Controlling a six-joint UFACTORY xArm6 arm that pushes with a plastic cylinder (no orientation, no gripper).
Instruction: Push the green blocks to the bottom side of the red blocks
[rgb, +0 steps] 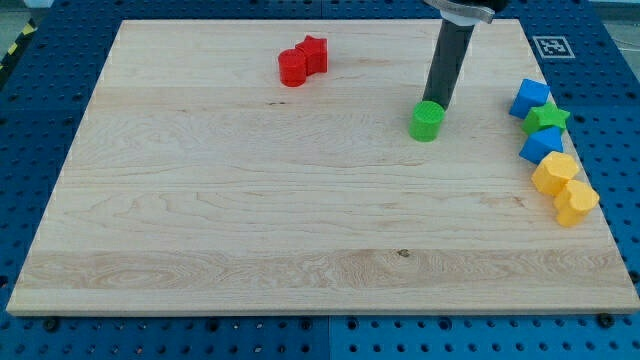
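On the wooden board (300, 220), my tip (437, 104) sat touching the top-right edge of the green cylinder (426, 121), right of the board's centre in the upper half. No gripper on this rig, just the dark rod (448, 65) coming down from the view's top, so nothing was clenched or released; contact was a plain push-touch. The two reds were well apart from it, toward the view's upper left: red cylinder (292, 69) and red star (314, 53), touching each other, star up and right of the cylinder. The green cylinder lay lower than the reds in the view but far to their right, not below them. The second green, a green star (546, 119), sat at the board's right edge, wedged in a column of blocks: blue block (530, 97) just above it, another blue block (541, 145) just below, all touching or nearly so. Under those, two yellow blocks (555, 173) (575, 202) touched each other, the lower one at the board's right edge. The exact shapes of blues and yellows were hard to make out. The board rested on a blue perforated table (60, 60), with a marker tag (550, 46) past the board's top-right corner
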